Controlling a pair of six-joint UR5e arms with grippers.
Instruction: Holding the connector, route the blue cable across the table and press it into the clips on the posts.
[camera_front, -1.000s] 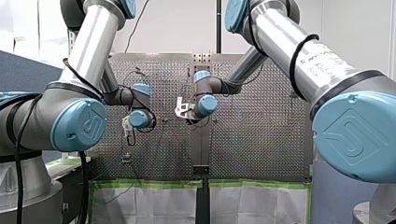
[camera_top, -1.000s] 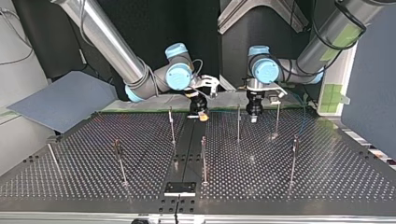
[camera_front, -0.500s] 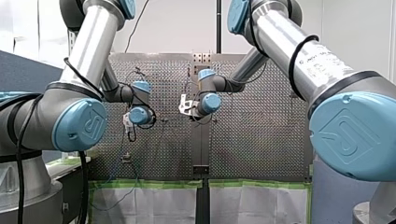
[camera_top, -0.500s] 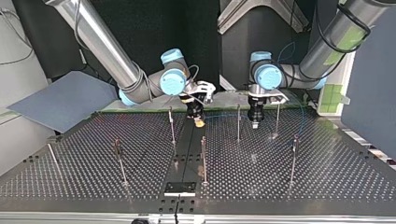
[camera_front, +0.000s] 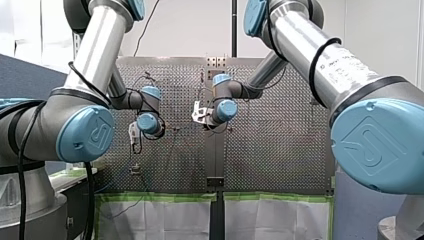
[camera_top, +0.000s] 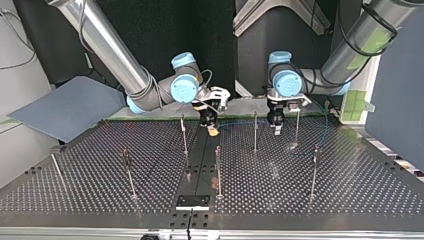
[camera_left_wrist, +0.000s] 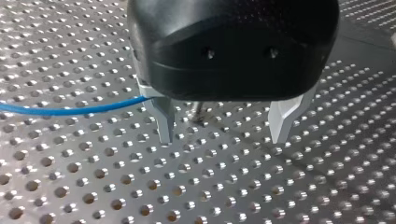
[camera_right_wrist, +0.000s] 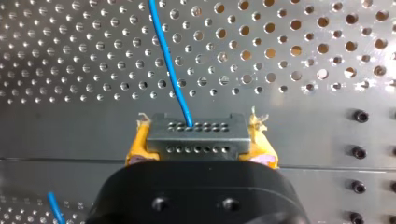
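2 arms hang over the table full of little holes. My right gripper is squeezed tight on the connector, a small dark block with rows of tiny holes. Its yellow pads press on both sides of the block. The blue cable comes out of the top of the connector and leads off over the table. In the top view this gripper hangs low near the middle strip of the table, between 2 thin posts. The cable bends from it toward my left gripper. My left gripper is wide open, with nothing between its 2 metal fingers. The cable comes in from the side up to 1 finger, just above the table. I cannot tell if it touches that finger.
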